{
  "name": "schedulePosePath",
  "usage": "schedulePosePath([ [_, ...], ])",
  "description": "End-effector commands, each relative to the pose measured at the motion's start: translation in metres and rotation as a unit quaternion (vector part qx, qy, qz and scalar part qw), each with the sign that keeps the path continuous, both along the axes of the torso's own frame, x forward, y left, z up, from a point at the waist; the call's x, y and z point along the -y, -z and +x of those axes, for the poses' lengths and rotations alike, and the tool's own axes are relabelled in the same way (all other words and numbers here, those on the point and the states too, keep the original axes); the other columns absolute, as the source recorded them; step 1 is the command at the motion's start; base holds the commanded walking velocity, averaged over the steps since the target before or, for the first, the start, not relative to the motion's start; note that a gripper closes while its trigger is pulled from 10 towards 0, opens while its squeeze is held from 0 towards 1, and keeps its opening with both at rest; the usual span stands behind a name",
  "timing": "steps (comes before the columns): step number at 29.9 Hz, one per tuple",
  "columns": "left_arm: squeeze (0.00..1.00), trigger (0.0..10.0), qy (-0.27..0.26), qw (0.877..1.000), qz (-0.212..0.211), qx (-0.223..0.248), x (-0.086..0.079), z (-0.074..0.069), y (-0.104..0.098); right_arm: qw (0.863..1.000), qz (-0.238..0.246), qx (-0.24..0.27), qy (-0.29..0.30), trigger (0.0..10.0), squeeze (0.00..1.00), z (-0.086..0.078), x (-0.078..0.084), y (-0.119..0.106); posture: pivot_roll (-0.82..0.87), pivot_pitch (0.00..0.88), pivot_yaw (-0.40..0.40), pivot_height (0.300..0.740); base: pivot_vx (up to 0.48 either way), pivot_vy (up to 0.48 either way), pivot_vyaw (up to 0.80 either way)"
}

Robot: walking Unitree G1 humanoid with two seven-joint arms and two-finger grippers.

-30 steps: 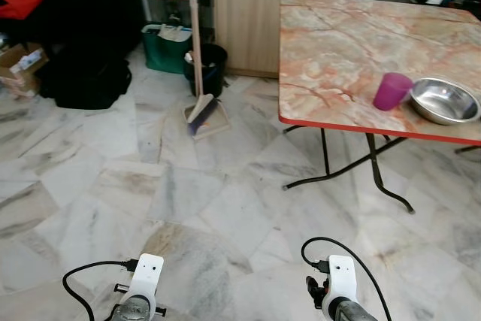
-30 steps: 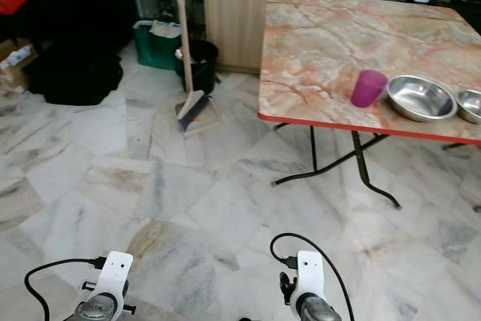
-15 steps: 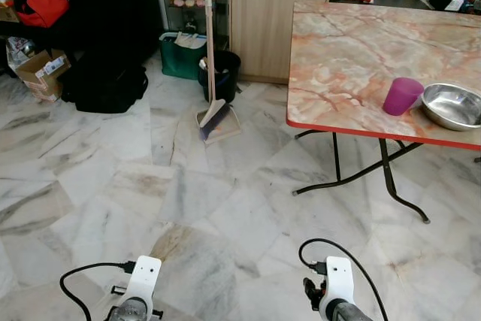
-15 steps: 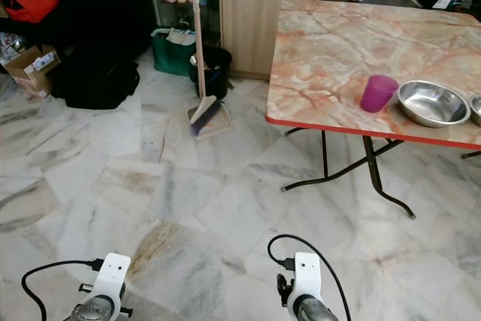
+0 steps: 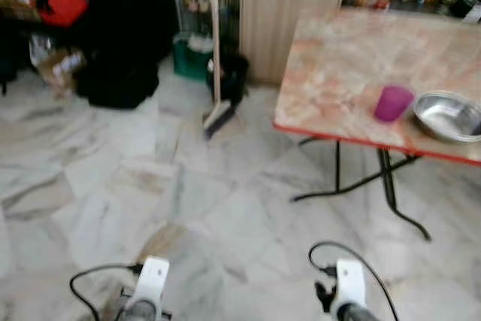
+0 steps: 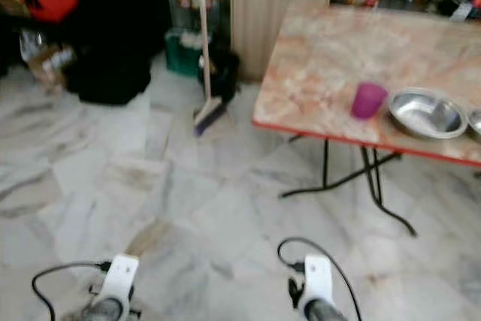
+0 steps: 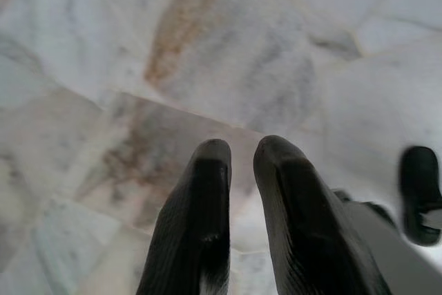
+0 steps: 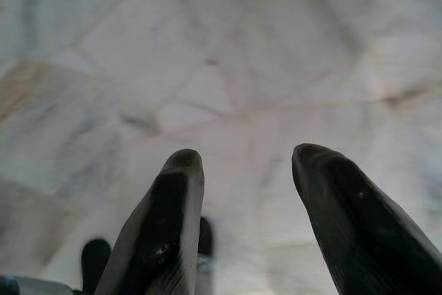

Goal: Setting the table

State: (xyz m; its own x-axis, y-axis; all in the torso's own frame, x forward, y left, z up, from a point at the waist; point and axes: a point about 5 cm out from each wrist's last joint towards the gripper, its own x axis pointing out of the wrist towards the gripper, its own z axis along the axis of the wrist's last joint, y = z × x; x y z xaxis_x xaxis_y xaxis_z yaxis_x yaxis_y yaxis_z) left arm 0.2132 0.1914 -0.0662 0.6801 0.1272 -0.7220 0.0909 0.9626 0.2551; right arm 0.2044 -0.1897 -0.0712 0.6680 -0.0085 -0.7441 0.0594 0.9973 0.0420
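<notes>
Both arms hang low since the table [image 5: 338, 58] with cup [image 5: 393, 103] and bowl [image 5: 449, 116] is well apart: left end effector [image 7: 238, 164] nearly closed, empty; right end effector [image 8: 245, 170] apart, empty

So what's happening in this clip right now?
Nothing is being handled yet. The robot stands on a marble-tiled floor, some way from a marble-patterned folding table with a red edge. On the table's near side sit a purple plastic cup and a shiny steel bowl, side by side. Both arms hang low over the floor: the left gripper has its fingers nearly together, the right gripper is open, and both are empty. The head views are blurred. A broom leans by the wooden cabinet.
</notes>
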Motion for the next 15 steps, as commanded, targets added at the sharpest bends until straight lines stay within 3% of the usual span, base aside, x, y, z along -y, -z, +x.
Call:
schedulePosePath([
  [1,0.0,10.0,-0.005,1.0,0.004,-0.009,-0.0046,-0.0043,0.0021,1.0,0.008,-0.009,0.004,10.0,0.0,-0.0053,-0.0043,0.0036,0.04,0.115,-0.037,0.74,0.0,-0.379,0.0],
  [6,0.0,10.0,-0.008,1.0,0.001,-0.009,-0.0035,-0.005,0.0026,1.0,0.006,-0.01,0.005,10.0,0.0,-0.0044,-0.0029,0.0031,0.04,0.117,-0.041,0.74,0.0,-0.379,0.0],
  [15,0.0,10.0,-0.012,1.0,-0.002,-0.008,-0.0024,-0.0055,0.003,1.0,0.002,-0.007,-0.005,10.0,0.0,-0.0019,-0.0039,0.0018,0.04,0.118,-0.052,0.74,0.0,-0.378,-0.65],
])
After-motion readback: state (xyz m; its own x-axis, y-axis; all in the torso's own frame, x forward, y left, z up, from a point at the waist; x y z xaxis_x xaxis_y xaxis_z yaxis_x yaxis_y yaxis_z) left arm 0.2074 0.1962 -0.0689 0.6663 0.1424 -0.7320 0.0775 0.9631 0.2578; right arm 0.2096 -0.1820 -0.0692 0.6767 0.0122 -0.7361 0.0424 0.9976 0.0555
